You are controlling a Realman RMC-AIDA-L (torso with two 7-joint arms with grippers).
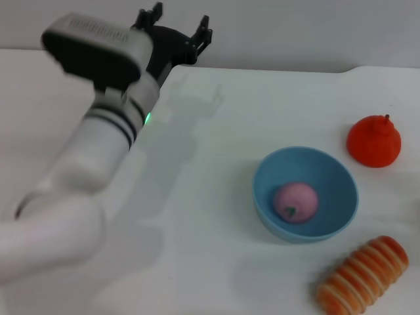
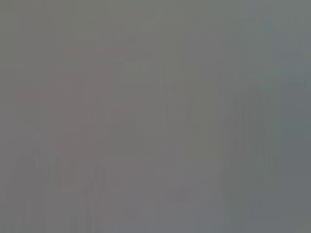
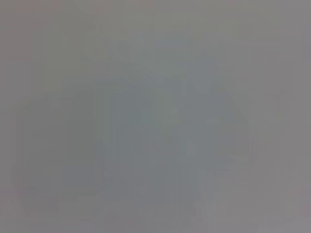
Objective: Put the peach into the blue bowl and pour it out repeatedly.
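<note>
Where the blue bowl (image 1: pixel 306 194) stands upright on the white desk (image 1: pixel 216 197), toward the robot's right side, the peach (image 1: pixel 295 202) is seen lying inside it, resting on the bottom with its small dark stem dimple turned toward the camera. Nothing else is held in the bowl. Beyond the bowl, near but apart from it, an orange-red fruit (image 1: pixel 374 140) with a stem is set on the desk, and closer to the robot, just beside the bowl's rim without touching it, an orange striped bread roll (image 1: pixel 363 274) is laid at a slant. The left claw (image 1: pixel 176 31) is raised over the far left part of the desk, well apart from the bowl and the peach; its black fingers are spread wide and nothing is held between them. All of this is shown by the head view alone. Only a flat grey blur is given by the left wrist view and by the right wrist view, so no object can be made out in either. The right claw is not seen in any view.
</note>
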